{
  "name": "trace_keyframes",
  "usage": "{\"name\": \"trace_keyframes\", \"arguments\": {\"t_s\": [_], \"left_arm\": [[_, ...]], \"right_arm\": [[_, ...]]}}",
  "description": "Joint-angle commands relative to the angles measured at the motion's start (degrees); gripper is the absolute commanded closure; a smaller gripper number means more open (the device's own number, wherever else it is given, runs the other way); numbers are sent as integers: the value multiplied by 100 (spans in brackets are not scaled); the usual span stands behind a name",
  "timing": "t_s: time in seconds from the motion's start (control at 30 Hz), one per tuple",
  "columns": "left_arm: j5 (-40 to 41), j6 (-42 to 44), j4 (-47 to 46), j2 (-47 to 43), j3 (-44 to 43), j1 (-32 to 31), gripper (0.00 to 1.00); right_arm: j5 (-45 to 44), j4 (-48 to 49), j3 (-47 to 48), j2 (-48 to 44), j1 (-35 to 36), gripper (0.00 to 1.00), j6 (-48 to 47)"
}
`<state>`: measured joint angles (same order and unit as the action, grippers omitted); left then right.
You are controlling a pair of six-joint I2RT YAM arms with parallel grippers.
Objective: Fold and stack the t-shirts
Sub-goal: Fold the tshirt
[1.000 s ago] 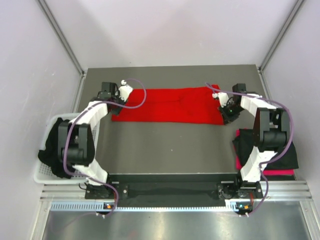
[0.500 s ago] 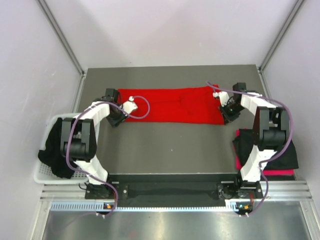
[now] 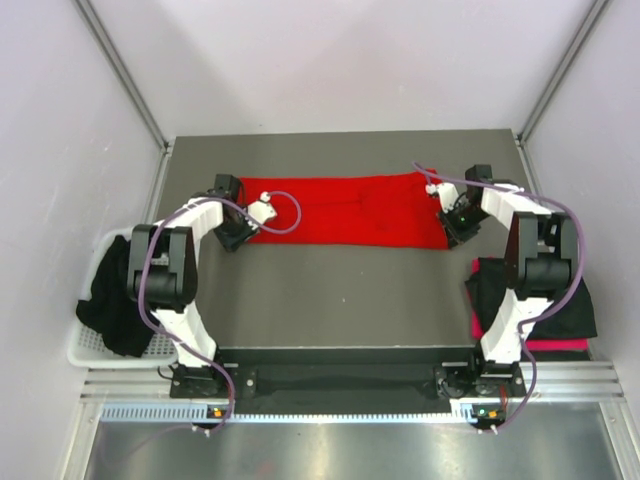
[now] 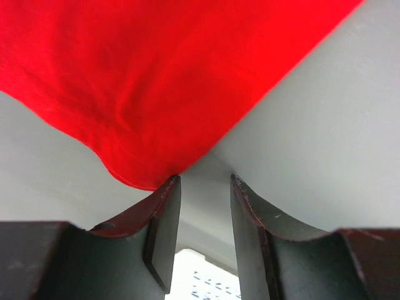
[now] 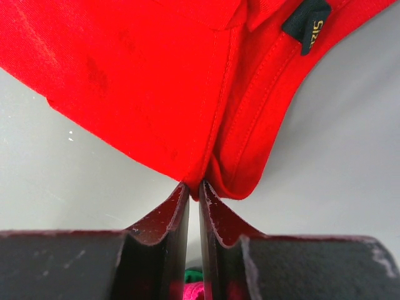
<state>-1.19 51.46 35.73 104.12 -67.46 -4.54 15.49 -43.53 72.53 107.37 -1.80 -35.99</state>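
Right claw (image 5: 194, 186) is pinched narrow on red t-shirt (image 3: 340, 208) hem at its tips. Left claw (image 4: 201, 181) is parted, empty, with the corner just ahead of one jaw. Corner should be seated fully between jaws before being lifted off bench (image 3: 330, 300).

Enclosure: matt grey table top (image 3: 330, 295), pale lilac-white wall panels (image 3: 340, 60) at back and both sides, slanting aluminium frame posts (image 3: 122, 70) at the rear corners, slotted aluminium rail (image 3: 570, 382) along the near edge, brushed steel sheet (image 3: 340, 450) below, even diffuse light.
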Motion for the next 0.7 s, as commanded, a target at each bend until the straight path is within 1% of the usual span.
{"name": "trace_keyframes", "arguments": {"t_s": [0.0, 0.07, 0.27, 0.37, 0.43, 0.53, 0.67], "left_arm": [[5, 83, -110, 126, -276, 5, 57], [-13, 22, 30, 144, -399, 5, 57], [-136, -22, 356, -128, -610, -65, 62], [-171, -31, 339, -418, -549, -109, 61], [-171, -22, 286, -550, -496, -118, 58], [-101, -13, 382, -419, -566, -144, 55], [-4, 4, 567, -41, -707, -135, 55]], "right_arm": [[25, -33, 174, 108, -101, 88, 4], [33, -42, 165, 117, -101, 88, -5], [42, -33, 174, 144, -101, 88, -5], [60, -42, 174, 144, -101, 87, 13], [69, -51, 182, 144, -92, 88, 13], [86, -85, 235, 161, -92, 87, 22], [104, -129, 270, 152, -92, 87, 30]]}}
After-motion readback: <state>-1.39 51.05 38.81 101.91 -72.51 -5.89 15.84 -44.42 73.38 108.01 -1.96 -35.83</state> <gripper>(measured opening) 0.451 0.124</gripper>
